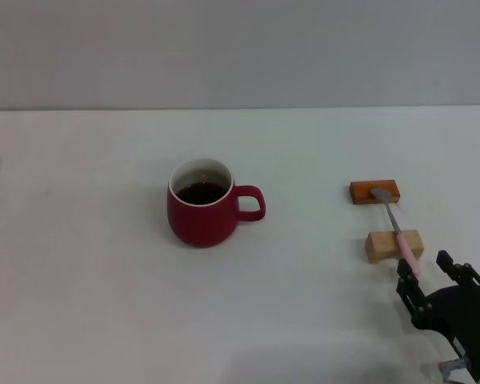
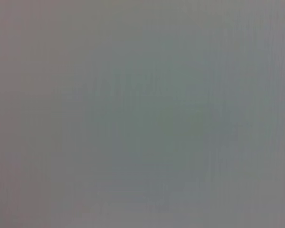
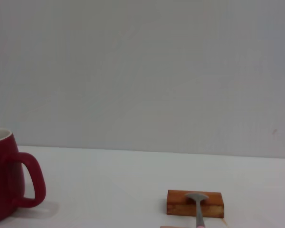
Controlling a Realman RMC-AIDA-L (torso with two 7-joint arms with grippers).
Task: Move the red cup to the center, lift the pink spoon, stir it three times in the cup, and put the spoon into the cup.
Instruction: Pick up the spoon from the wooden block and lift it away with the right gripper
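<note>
White worktop [image 1: 104, 320] carries everything. Largest is the red cup [image 1: 202, 204], near the middle with its handle toward the robot's right and dark liquid inside; a clumsy stir could slop it over. Next, the right hand [image 1: 432, 280] sits low at the right edge, fingers spread, just short of the spoon's handle tip. Two small blocks, orange-brown [image 1: 374, 192] and tan [image 1: 394, 245], prop the pink spoon [image 1: 398, 232] well apart from the cup; a nudge might roll it off. The left hand is out of sight.
</note>
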